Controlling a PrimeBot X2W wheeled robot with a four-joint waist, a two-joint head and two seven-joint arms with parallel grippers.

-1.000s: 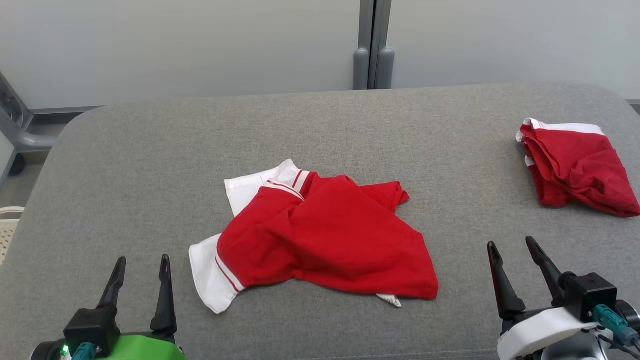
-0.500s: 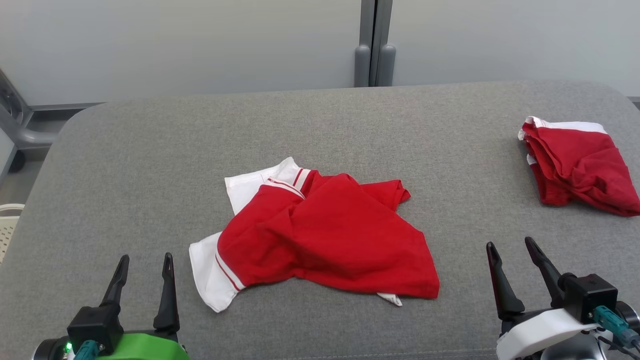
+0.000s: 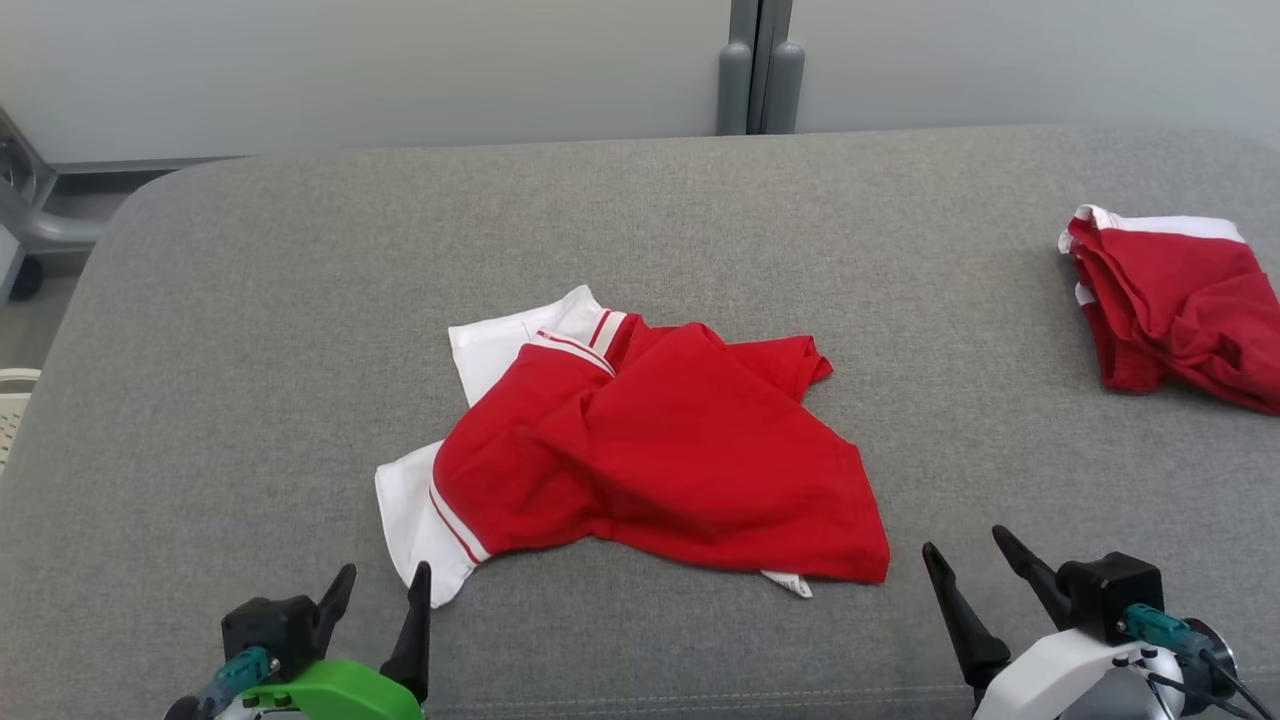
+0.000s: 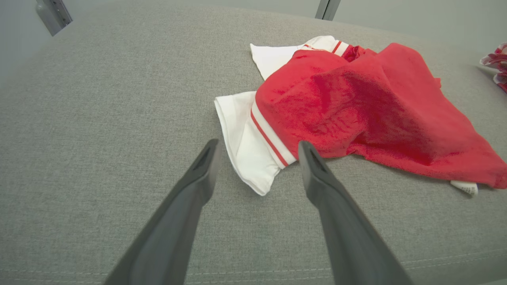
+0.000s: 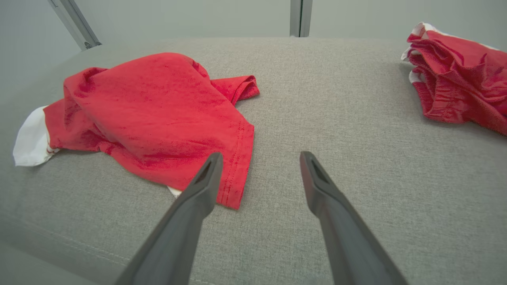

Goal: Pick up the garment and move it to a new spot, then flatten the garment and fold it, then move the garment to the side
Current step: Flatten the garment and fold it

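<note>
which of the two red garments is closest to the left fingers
The middle garment: its white edge lies just ahead of the left fingers. The other garment sits bundled at the far right.

Light: bright, even, diffuse | Shadows: faint, soft, beneath the garment (image 3: pixel 660 455) at its near hem | Focus: head view sharp; wrist-view fingers (image 4: pixel 186 213) slightly soft | Distortion: wide-angle bowing at wrist-view edges

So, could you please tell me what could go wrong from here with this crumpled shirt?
The crumpled red-and-white shirt lies in overlapping layers, so a pinch may catch only one. The open left gripper points at just the white sleeve; lifting there could drag the rest. A second bunched red garment crowds the right side.
</note>
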